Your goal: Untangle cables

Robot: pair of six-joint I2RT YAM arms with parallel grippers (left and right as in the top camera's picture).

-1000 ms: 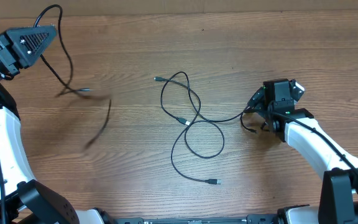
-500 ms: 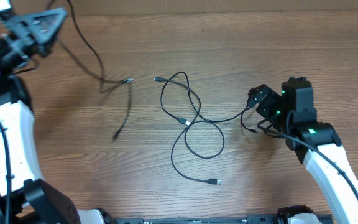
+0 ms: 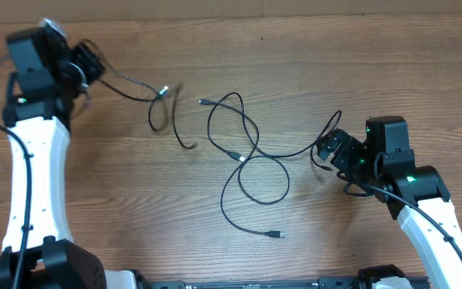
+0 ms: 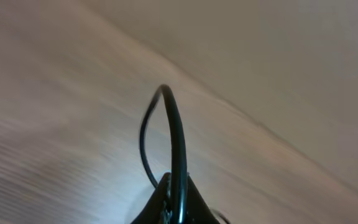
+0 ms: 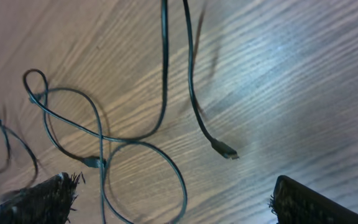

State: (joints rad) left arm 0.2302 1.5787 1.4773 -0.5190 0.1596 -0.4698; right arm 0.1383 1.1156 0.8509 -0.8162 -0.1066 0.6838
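Pinching one cable [image 4: 178,137] tight in left gripper [image 3: 87,63]; holding right gripper [image 3: 330,149] wide open and empty beside looped cables [image 3: 247,156] lying on table [image 3: 335,64].

A wood-grain table [image 3: 335,64] fills the view.

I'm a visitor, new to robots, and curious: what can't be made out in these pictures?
Left wrist view: blur smears the table; the left hand, pinching a cable, is cut off by the bottom edge.
Right wrist view: the right hand is cropped at the bottom corners.
Overhead: the plug ends are too small to identify.
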